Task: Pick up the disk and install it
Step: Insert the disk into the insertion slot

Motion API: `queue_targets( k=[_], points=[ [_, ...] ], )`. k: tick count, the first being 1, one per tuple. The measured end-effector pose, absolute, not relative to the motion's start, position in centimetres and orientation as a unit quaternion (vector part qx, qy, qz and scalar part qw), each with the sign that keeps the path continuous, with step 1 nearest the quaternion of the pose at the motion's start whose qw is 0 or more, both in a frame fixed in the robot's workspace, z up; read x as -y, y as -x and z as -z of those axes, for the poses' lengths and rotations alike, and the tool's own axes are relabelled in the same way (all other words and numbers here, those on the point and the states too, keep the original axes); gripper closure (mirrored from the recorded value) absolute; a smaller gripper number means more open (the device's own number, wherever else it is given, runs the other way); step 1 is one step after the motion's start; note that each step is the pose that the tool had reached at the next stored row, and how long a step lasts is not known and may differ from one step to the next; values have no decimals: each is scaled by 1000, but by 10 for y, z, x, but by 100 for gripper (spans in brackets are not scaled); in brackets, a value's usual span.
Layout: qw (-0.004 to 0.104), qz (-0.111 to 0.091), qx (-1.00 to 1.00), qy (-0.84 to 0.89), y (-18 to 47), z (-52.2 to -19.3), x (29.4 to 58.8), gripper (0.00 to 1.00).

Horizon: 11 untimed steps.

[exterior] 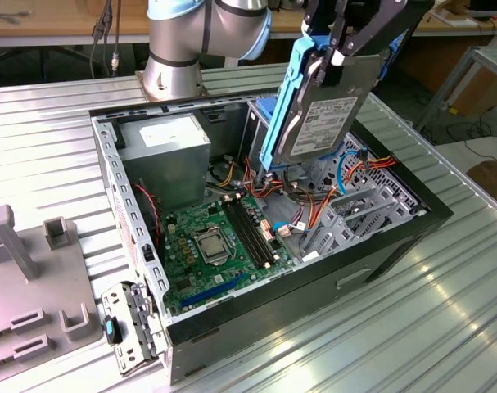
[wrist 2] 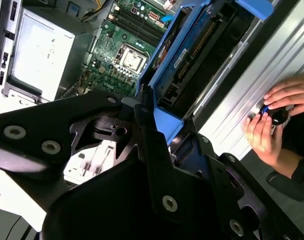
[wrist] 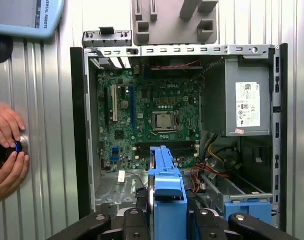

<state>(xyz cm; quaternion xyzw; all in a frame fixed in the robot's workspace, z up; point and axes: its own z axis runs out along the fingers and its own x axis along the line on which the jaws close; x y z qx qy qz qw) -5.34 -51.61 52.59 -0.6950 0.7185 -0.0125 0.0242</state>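
The disk (exterior: 320,115), a dark grey drive with a label in a bright blue carrier, hangs tilted on edge above the back right part of the open computer case (exterior: 379,246). My gripper (exterior: 336,56) is shut on its upper end, black fingers (exterior: 371,33) clamped on both sides. In the second wrist view the blue carrier (wrist 2: 189,60) runs away from the gripper (wrist 2: 153,107) toward the case. The first wrist view shows the carrier's edge (wrist: 167,197) held in the gripper (wrist: 167,222), over the case's drive corner.
Inside the case lie the green motherboard (exterior: 219,246), a grey power supply (exterior: 162,155), orange and blue cables (exterior: 346,176) and a paler blue bracket (wrist: 247,207). A person's hands (wrist: 6,145) rest on the ribbed table beside the case. A grey fixture (exterior: 27,286) stands at the exterior view's left.
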Motion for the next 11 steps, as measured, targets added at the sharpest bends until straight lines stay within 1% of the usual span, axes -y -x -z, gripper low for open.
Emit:
queue_targets(
  k=[11],
  points=[
    [24, 13, -719, 695, 19, -525, 517, 63]
  ],
)
